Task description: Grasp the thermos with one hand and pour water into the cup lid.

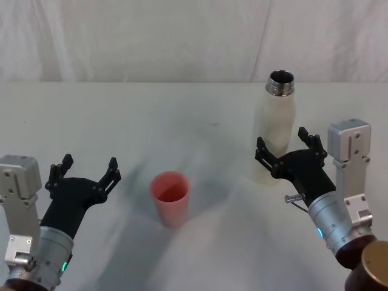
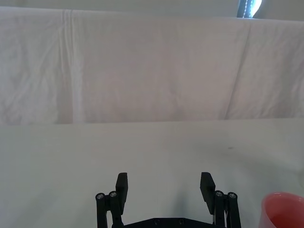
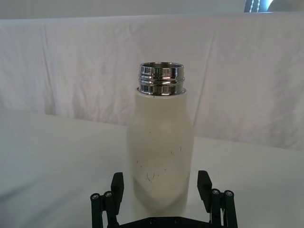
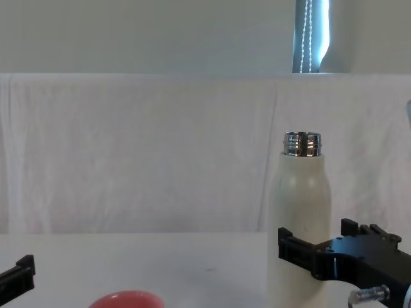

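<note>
The cream-white thermos (image 1: 274, 130) stands upright on the table at the right, its chrome neck open at the top (image 3: 161, 78). My right gripper (image 1: 284, 147) is open, with its fingertips just short of the body of the thermos (image 3: 160, 156), not closed on it. The coral-red cup lid (image 1: 170, 197) stands upright near the table's middle, and its rim (image 2: 285, 209) appears in the left wrist view. My left gripper (image 1: 85, 170) is open and empty at the left, some way from the cup lid. No water is visible.
A white cloth hangs as a backdrop (image 4: 141, 147) behind the table. Bare table lies between the cup lid and the thermos.
</note>
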Robot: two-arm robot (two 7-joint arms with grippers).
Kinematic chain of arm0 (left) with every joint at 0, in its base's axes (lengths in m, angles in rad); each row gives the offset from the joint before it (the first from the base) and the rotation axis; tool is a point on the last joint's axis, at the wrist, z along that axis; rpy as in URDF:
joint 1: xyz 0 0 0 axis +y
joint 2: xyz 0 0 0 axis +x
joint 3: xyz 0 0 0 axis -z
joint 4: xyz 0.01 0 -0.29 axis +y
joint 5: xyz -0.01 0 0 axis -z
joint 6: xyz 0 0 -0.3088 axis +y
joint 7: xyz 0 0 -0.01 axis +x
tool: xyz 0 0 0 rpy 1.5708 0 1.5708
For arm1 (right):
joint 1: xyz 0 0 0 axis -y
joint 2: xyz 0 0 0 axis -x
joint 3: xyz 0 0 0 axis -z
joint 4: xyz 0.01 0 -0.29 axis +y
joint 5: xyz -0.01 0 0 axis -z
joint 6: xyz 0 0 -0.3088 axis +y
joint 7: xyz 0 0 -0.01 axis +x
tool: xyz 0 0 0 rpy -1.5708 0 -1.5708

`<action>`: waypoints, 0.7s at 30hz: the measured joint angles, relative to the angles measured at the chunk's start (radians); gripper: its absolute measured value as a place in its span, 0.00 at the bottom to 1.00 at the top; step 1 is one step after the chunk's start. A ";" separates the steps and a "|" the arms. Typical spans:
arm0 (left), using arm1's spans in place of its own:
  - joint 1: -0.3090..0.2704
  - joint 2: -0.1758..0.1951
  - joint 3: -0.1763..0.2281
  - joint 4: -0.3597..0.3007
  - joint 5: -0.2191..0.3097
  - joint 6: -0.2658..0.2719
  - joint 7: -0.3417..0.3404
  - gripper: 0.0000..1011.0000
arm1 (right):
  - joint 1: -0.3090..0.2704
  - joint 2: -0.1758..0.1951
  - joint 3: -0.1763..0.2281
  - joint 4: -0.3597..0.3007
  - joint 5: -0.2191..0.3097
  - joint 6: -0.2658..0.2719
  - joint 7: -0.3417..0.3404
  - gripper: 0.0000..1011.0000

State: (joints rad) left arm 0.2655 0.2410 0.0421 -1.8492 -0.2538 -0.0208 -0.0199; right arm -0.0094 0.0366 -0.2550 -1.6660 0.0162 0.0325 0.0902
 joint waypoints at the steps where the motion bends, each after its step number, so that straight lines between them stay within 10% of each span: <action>1: 0.000 0.000 0.000 0.000 0.000 0.000 0.000 0.99 | 0.002 -0.002 0.001 0.002 0.000 0.000 0.000 0.99; 21: 0.000 0.000 0.000 0.000 0.000 0.000 0.000 0.99 | 0.058 -0.033 -0.002 0.061 -0.008 0.013 0.007 0.99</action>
State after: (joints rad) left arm 0.2655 0.2410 0.0421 -1.8492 -0.2538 -0.0208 -0.0199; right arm 0.0486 0.0041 -0.2568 -1.6049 0.0085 0.0457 0.0971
